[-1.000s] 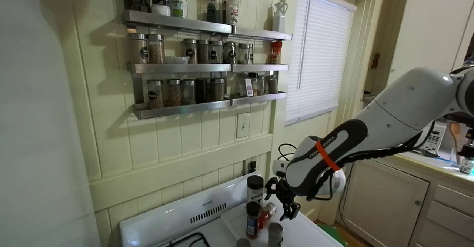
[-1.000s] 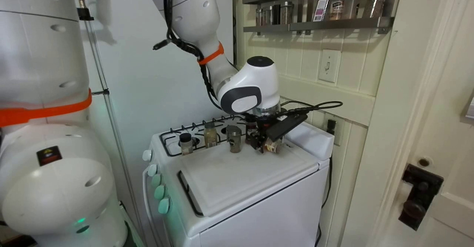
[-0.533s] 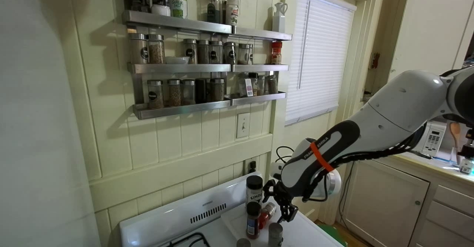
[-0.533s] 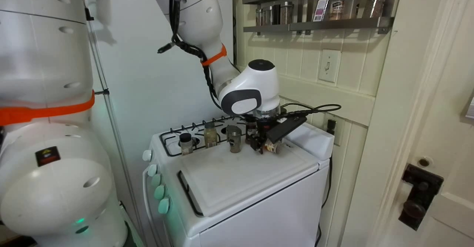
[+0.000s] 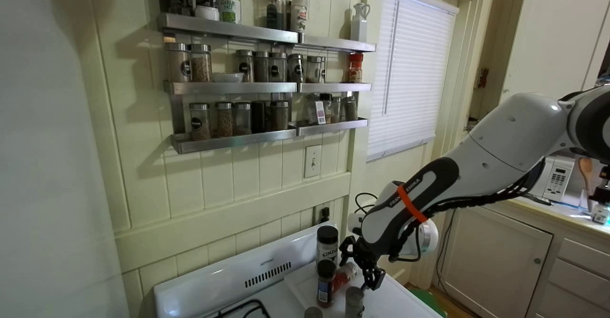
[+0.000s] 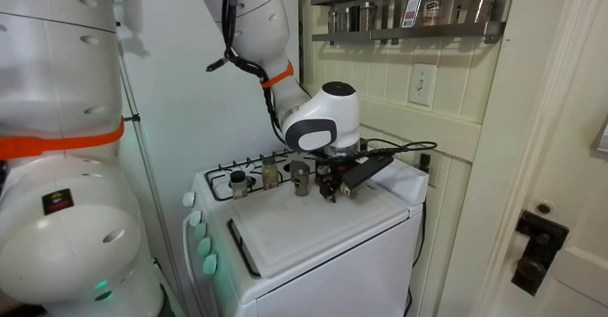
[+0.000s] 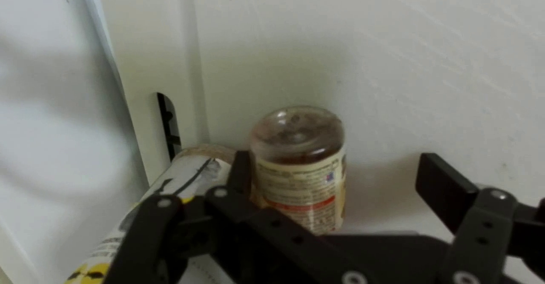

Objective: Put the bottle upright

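Note:
The bottle (image 5: 347, 274) lies on its side on the white stove cover, its reddish end partly behind a dark-capped bottle. In an exterior view only part of the bottle (image 6: 348, 190) shows under the gripper. The wrist view gives its clear glass base and cream label with a red stripe: here the bottle (image 7: 298, 177) is between the jaws, close against the left finger. Whether that finger touches it I cannot tell. A wide gap separates it from the right finger. My gripper (image 7: 336, 169) stands open over it; its lower part in the wrist view is hidden behind the fingers.
A tall black-capped shaker (image 5: 328, 249) and a dark-capped reddish bottle (image 5: 326, 284) stand close by. Nearer is a grey-lidded jar (image 5: 354, 301). More jars, such as a yellowish one (image 6: 270, 174), stand along the burners. The stove's back panel (image 6: 399, 177) rises behind the gripper.
The arm has come down slightly, bringing the gripper lower around the lying bottle. The jaws have stayed open.

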